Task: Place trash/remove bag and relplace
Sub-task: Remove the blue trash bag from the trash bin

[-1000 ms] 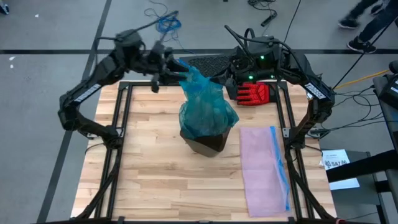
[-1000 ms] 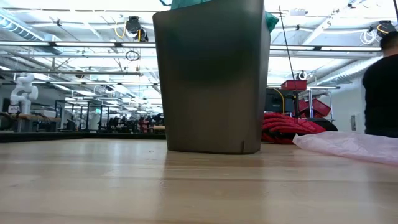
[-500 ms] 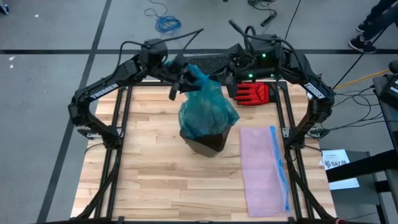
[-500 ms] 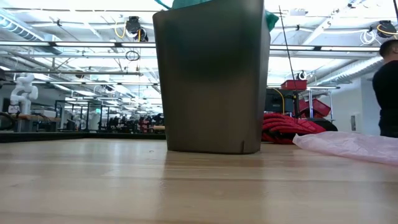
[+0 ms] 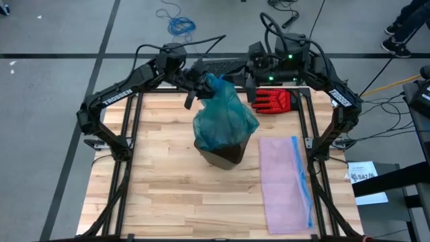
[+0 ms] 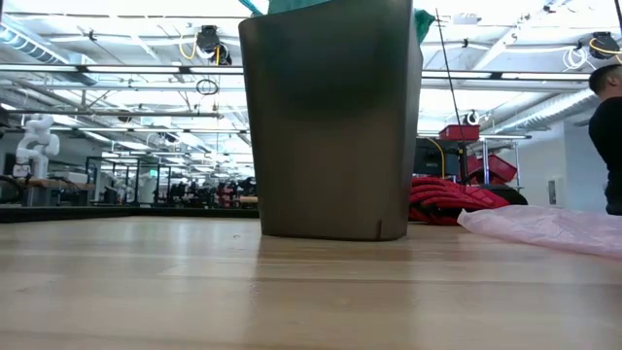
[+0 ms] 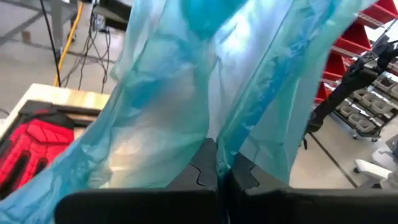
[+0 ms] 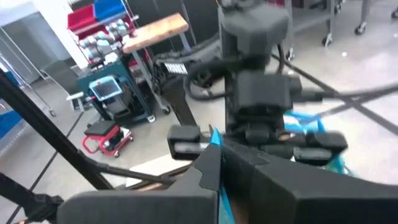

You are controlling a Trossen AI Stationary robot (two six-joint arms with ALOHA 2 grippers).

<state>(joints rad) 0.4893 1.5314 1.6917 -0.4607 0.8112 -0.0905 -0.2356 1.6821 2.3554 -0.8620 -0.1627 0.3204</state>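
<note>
The bag (image 5: 224, 115) stands gathered upward out of the bin (image 5: 226, 155) toward the desk's far edge. Both grippers meet at its peak: left gripper (image 5: 201, 83) fingers pinch the plastic; right gripper (image 5: 235, 79) fingers closed on it too.

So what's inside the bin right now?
The teal bag, bunched above the bin; the left pincer is shut on its top. Any trash inside is hidden by the bag and bin walls.
</note>
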